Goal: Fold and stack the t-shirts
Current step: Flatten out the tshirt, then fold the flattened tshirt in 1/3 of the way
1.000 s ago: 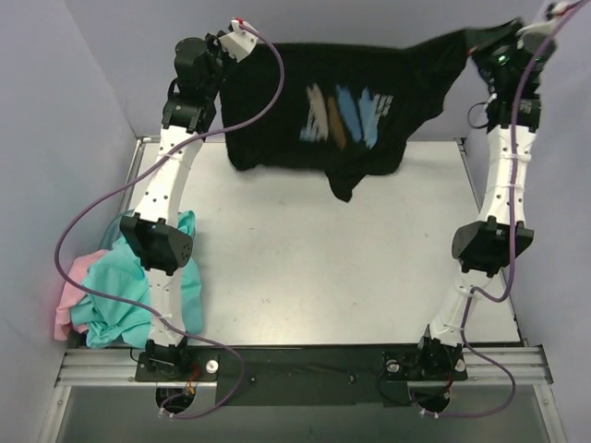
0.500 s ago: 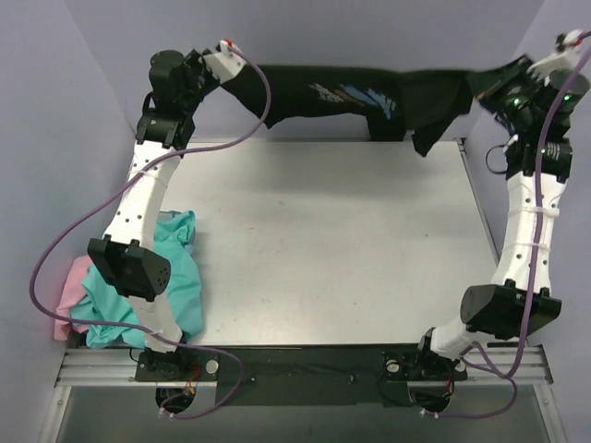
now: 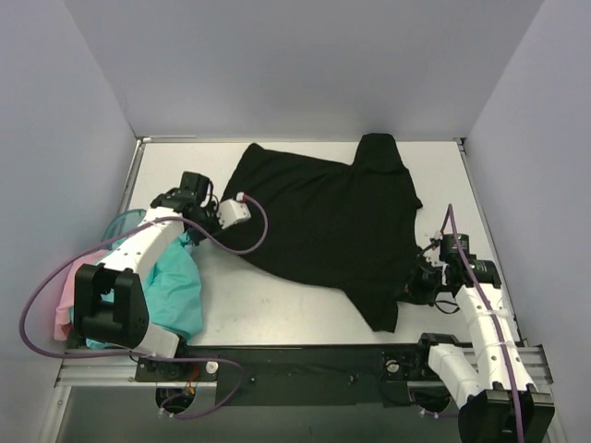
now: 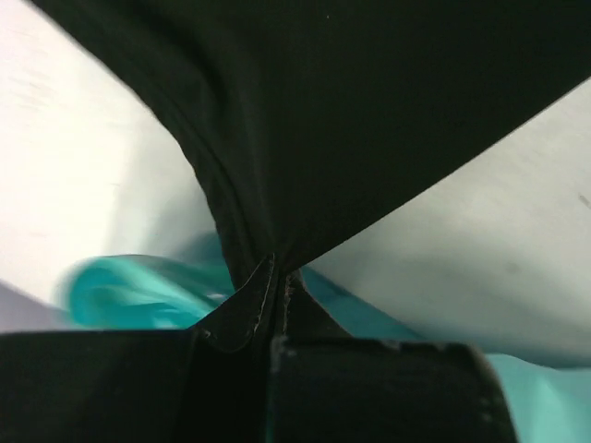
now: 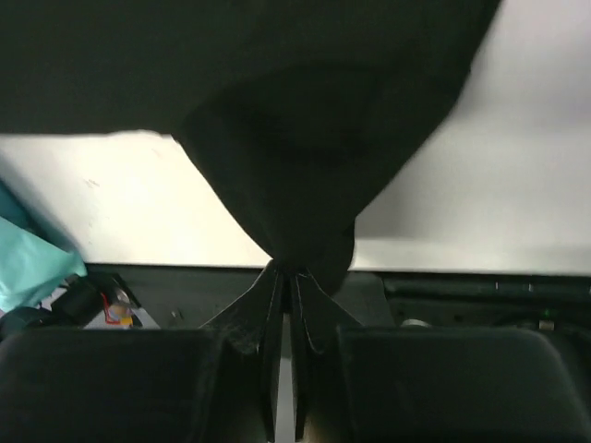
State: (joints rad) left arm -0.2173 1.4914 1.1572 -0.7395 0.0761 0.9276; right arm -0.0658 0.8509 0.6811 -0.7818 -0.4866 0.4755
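Black t-shirt [image 3: 323, 217] lies spread on the table [image 3: 277, 303]. Left gripper [image 4: 279, 277] pinches its left edge; right gripper [image 5: 286, 272] pinches its near-right edge. Teal and pink cloth heaped near left.

Top view: even, diffuse overhead light, sharp focus; white desk [image 3: 277, 305] bright, only soft faint shadows. Black tee [image 3: 323, 217] reads as flat dark mass, little fold detail. Wrist views: near cloth blurred & underexposed, desk glaring, teal cloth [image 4: 129, 295] smeared.
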